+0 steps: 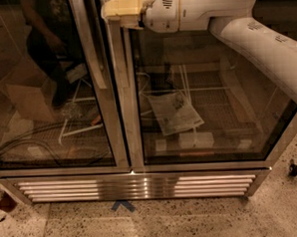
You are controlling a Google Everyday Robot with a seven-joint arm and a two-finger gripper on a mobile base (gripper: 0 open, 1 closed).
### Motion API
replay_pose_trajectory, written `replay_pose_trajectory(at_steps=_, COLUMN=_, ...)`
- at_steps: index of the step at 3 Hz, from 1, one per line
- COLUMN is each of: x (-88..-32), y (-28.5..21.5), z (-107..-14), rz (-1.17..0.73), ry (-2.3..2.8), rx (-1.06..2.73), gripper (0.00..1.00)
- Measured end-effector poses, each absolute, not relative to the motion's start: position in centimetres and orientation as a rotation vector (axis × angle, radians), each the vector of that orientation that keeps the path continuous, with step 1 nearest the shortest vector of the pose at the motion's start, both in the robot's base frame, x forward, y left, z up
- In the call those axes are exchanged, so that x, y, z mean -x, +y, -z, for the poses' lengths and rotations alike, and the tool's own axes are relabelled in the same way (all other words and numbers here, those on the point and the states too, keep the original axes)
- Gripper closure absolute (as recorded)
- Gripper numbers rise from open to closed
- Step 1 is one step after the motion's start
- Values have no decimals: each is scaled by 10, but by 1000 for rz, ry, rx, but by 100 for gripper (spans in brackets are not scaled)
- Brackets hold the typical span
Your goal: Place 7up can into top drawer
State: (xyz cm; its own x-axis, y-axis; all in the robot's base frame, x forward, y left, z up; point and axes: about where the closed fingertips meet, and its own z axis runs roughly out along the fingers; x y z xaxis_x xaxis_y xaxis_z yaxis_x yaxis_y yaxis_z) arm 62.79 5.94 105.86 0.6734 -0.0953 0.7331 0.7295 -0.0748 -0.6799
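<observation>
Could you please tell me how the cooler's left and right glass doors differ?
The left glass door carries a long handle and mirrors a person; the right glass door has a long handle too, but mirrors no person. Behind the right door lies a paper sheet; the left shows cables. Both are shut and metal-framed. The gripper sits at the top, over the frame between them.
</observation>
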Motion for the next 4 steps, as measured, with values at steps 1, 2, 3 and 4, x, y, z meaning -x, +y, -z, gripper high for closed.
replay_pose_trajectory(at_steps=1, x=-627, y=63, z=-1059, rz=729, ry=-546, rx=1494, gripper=100)
replay_pose_trajectory(at_steps=2, x=-628, y=61, z=-1058, rz=729, ry=-546, rx=1494, gripper=100)
replay_pose_trajectory(at_steps=3, x=-627, y=62, z=-1059, rz=722, ry=-544, rx=1489, gripper=100)
replay_pose_trajectory(at_steps=4, x=-627, y=61, z=-1059, rz=722, ry=-544, rx=1489, gripper=100)
